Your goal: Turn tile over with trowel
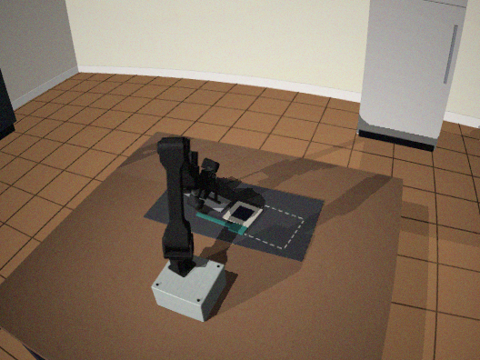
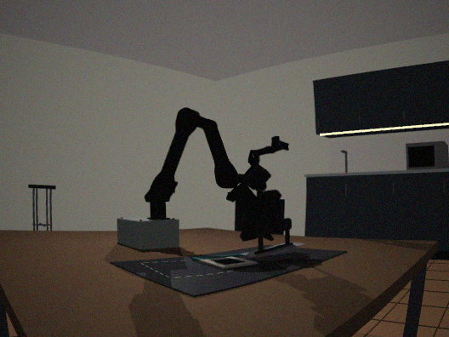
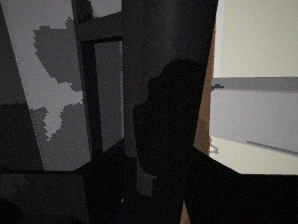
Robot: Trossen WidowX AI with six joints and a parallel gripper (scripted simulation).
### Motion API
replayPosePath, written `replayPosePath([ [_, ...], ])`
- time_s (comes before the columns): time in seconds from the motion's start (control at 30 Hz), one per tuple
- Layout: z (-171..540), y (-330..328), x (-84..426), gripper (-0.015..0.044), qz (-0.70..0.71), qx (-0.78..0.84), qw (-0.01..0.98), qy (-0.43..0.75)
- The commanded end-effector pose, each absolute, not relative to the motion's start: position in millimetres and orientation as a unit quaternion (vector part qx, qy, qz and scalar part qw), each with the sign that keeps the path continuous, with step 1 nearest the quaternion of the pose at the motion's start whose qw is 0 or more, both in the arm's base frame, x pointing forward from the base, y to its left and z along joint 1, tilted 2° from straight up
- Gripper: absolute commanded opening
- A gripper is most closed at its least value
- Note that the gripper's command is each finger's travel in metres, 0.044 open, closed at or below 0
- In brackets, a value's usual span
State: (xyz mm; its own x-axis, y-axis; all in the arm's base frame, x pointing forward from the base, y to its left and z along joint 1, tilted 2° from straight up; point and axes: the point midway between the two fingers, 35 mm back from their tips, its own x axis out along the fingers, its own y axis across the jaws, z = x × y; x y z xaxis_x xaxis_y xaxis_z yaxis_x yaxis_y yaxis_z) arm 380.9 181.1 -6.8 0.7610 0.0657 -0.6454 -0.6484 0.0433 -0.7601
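Note:
The pale tile [image 1: 255, 218] [image 2: 251, 263] has a dark square on its upper face. It lies on the dark mat [image 1: 295, 254] [image 2: 196, 290] at the left end of the dashed outline [image 1: 303, 220], along a teal strip [image 1: 215, 219]. My gripper [image 1: 211, 199] [image 2: 274, 244] is shut on the trowel, low over the mat to the left of the tile in the top view. The trowel's light grey blade [image 1: 219, 207] [image 2: 298, 244] shows partly under the fingers. Whether it touches mat or tile I cannot tell. The wrist view is mostly dark parts and shadow.
The arm's grey base box [image 1: 188, 284] [image 2: 149, 233] stands on the brown table [image 1: 345, 282] [image 2: 76, 298], in front of the mat in the top view. Arm shadows fall across the mat and tile. A fridge [image 1: 409, 68] stands beyond the table.

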Motion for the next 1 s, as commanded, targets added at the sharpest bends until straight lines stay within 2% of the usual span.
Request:
replayPosePath([
  [0.0, -9.9, 181.5, 381.7, 0.0, 0.26, -0.64, 0.688, 0.223],
  [0.97, -19.9, 148.6, 383.6, 0.0, 0.26, -0.641, 0.687, 0.224],
])
